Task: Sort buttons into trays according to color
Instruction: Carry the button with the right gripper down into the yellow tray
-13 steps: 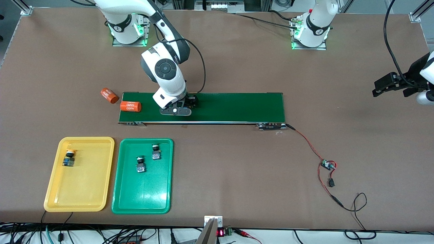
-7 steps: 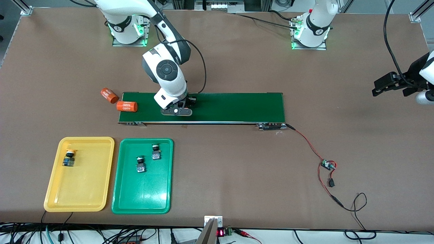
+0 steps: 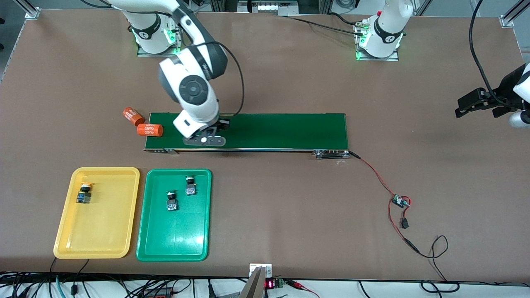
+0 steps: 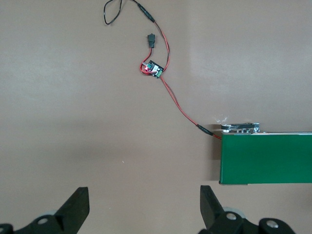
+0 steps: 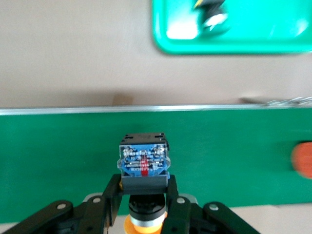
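**Right gripper has a yellow button, tray drop comes next**

Right gripper (image 5: pixel 144 207) is clamped on a yellow-capped button (image 5: pixel 144 163), held over the conveyor belt (image 3: pixel 281 130) near its right-arm end. One yellow button (image 3: pixel 84 193) lies in the yellow tray (image 3: pixel 66 231) and two green buttons (image 3: pixel 171 200) in the green tray (image 3: pixel 143 231). Judged from this, the last pick is made; next it needs carrying over the yellow tray and releasing. Left gripper (image 4: pixel 145 209) waits with fingers spread over bare table (image 3: pixel 290 198).

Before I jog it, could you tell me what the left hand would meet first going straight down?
Probably only bare table: the open left hand points at it, beside the conveyor belt end.
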